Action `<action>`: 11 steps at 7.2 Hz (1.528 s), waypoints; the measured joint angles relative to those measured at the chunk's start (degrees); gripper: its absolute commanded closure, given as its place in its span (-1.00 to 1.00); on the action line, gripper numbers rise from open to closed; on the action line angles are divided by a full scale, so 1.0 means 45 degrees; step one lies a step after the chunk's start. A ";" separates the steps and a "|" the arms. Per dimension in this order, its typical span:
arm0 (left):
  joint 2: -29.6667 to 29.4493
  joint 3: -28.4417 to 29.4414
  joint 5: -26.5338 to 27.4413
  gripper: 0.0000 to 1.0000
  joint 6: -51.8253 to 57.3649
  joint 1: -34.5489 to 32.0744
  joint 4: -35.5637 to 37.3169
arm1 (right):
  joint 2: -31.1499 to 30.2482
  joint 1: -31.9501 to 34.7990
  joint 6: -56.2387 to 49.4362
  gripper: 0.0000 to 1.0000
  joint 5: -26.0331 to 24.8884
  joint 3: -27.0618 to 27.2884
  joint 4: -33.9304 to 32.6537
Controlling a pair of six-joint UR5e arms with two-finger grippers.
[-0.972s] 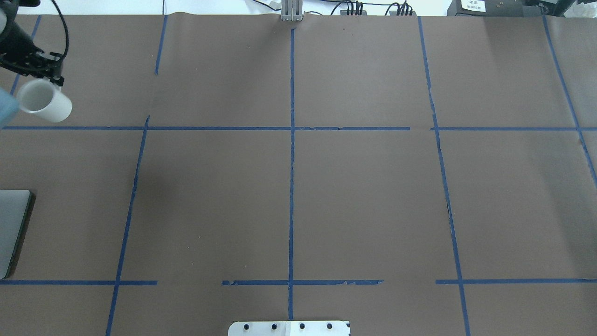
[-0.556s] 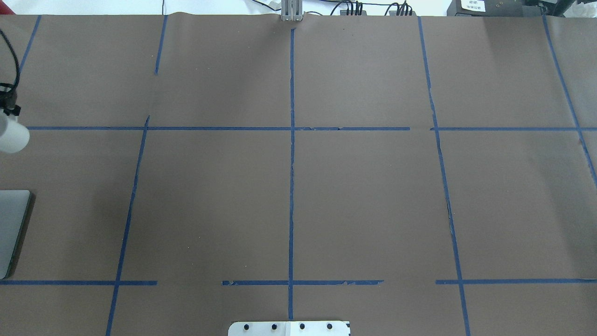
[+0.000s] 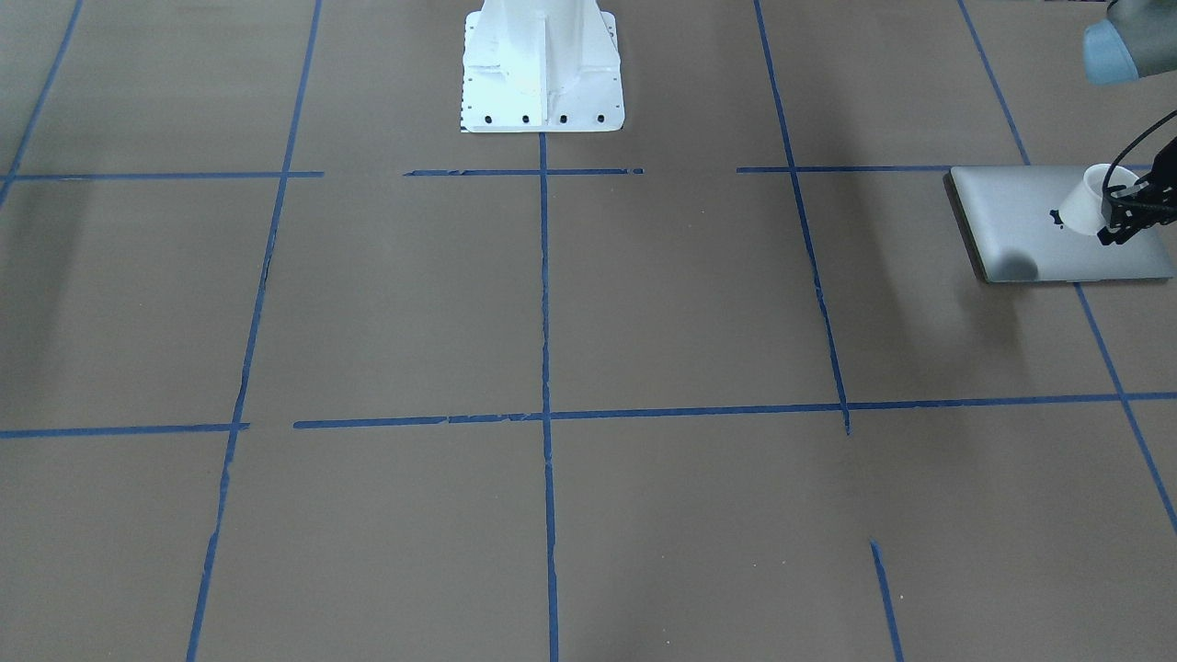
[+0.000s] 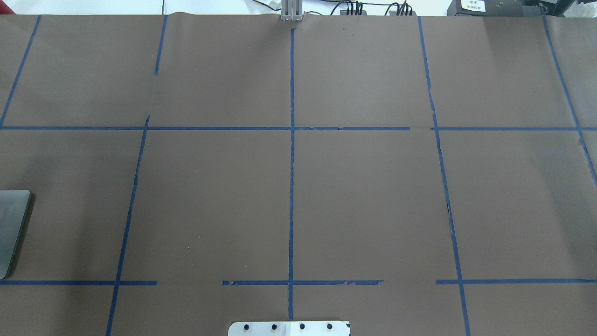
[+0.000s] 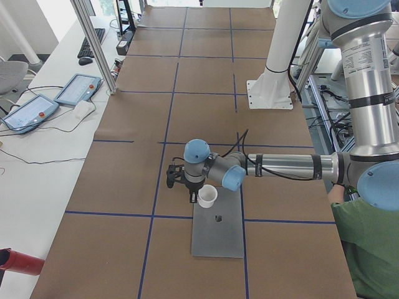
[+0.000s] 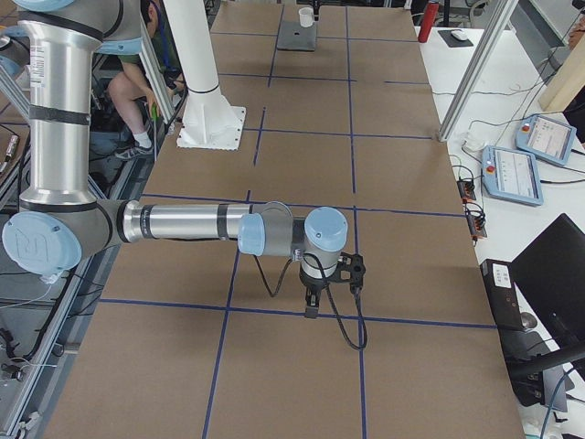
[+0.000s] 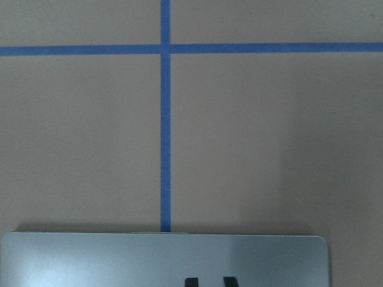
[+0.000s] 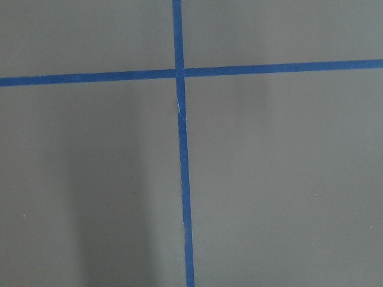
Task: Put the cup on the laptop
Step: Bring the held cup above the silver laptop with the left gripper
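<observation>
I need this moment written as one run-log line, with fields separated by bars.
stage: placing | left gripper: shut on cup | cup: over laptop lid, apparently not down | right gripper: far from both, state unclear

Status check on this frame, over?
Left gripper shut on cup, held over laptop lid, apparently not set down yet. Right gripper over table, jaws unclear. Lid looks unobstructed.

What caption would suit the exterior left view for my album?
The left end effector holds the cup over the laptop.
</observation>
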 measured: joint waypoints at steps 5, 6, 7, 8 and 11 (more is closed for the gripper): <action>0.0044 0.1794 -0.0004 1.00 -0.1386 0.0051 -0.2220 | 0.0000 0.0000 0.0000 -1.00 -0.0001 0.0000 0.0001; 0.0026 0.1829 -0.0004 1.00 -0.1385 0.0075 -0.2223 | 0.0000 0.0000 0.0000 -1.00 0.0000 0.0000 0.0000; 0.0014 0.1850 -0.0004 1.00 -0.1371 0.0095 -0.2213 | 0.0000 0.0000 0.0000 -1.00 0.0000 0.0000 0.0000; 0.0001 0.1895 -0.0004 1.00 -0.1358 0.0116 -0.2196 | 0.0000 0.0000 0.0000 -1.00 0.0000 0.0000 0.0000; -0.0003 0.2080 -0.0308 1.00 -0.1289 0.0165 -0.2149 | 0.0000 0.0000 0.0000 -1.00 0.0000 0.0000 0.0001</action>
